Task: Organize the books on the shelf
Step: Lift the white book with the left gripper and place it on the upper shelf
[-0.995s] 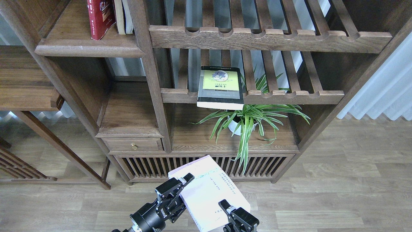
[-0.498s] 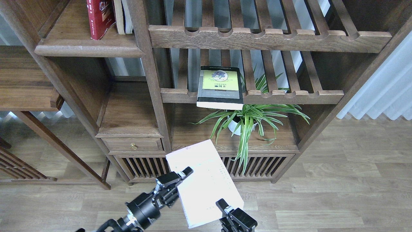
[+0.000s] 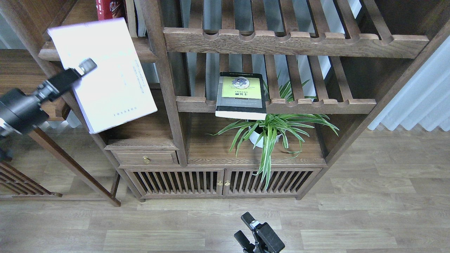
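My left gripper (image 3: 83, 69) is shut on the plain white book (image 3: 107, 75) and holds it, tilted, in front of the dark plank shelf (image 3: 147, 55) at the upper left. The book hides most of the shelf's front lip. The red book (image 3: 109, 4) stands on that shelf at the top edge, with other book spines beside it. The black-grey book with the yellow-green panel (image 3: 241, 95) lies flat on the middle slatted rack and overhangs its front rail. My right gripper (image 3: 243, 227) is open and empty, low at the bottom centre over the floor.
A potted spider plant (image 3: 267, 131) stands on the cabinet top below the black-grey book. A small drawer (image 3: 146, 159) and slatted cabinet doors (image 3: 221, 182) sit lower. Slatted racks (image 3: 291, 42) fill the right side. A wooden side table (image 3: 24, 91) is at the left.
My left arm has swung from the bottom centre up to the upper left, carrying the white book to the plank shelf. The right gripper no longer touches the book and stays low.
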Motion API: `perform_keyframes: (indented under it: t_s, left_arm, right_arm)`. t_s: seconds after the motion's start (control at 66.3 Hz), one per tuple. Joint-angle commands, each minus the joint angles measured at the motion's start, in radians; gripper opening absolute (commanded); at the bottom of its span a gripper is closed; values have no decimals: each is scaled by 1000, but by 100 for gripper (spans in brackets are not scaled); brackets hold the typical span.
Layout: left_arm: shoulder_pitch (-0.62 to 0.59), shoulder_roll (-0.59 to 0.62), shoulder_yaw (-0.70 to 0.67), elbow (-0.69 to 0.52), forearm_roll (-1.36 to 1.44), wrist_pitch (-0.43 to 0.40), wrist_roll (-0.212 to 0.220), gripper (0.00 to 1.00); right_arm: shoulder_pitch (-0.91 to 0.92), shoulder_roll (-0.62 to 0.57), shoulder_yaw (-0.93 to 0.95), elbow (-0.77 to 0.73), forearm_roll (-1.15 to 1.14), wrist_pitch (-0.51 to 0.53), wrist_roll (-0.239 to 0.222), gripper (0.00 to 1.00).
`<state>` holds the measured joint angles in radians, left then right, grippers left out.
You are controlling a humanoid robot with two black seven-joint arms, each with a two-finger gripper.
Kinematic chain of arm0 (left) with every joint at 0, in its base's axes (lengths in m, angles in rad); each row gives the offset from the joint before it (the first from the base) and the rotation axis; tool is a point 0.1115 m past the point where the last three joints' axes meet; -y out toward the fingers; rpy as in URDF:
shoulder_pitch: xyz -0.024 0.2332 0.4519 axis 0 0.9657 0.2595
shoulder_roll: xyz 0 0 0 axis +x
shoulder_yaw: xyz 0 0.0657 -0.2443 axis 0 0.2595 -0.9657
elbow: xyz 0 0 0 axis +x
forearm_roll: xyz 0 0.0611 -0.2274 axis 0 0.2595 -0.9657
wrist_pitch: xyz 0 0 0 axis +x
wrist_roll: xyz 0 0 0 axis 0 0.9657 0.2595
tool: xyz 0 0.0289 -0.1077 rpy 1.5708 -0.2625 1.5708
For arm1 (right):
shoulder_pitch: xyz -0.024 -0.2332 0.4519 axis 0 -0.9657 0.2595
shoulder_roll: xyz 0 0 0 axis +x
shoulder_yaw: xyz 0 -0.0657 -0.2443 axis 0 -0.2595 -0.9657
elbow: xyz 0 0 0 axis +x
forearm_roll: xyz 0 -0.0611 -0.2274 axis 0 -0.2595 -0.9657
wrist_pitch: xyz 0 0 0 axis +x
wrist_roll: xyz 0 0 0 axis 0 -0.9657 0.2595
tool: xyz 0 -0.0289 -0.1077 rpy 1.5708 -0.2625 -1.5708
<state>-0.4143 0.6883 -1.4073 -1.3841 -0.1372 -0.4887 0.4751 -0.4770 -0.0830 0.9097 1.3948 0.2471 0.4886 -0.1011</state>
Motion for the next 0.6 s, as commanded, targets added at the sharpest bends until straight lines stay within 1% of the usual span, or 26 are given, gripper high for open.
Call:
perform_keyframes:
  t_s: [0.0,0.09,0.302,0.588]
  left_arm:
    - [-40,134,-104,4,31,0,14,0]
    - [-81,151,-128,11,73,0,14,0]
    - [-256,165,-139,51,206,0,14,1]
    - [-464,126,-62,188,372,0,14,1]
  right_arm:
    - [8,-1,2,-5,0,0,1,99]
    - [8,0,0,-10,0,0,1,99]
    - [8,8,-2,-13,0,0,1,99]
    - [2,9,-2,-13,0,0,1,99]
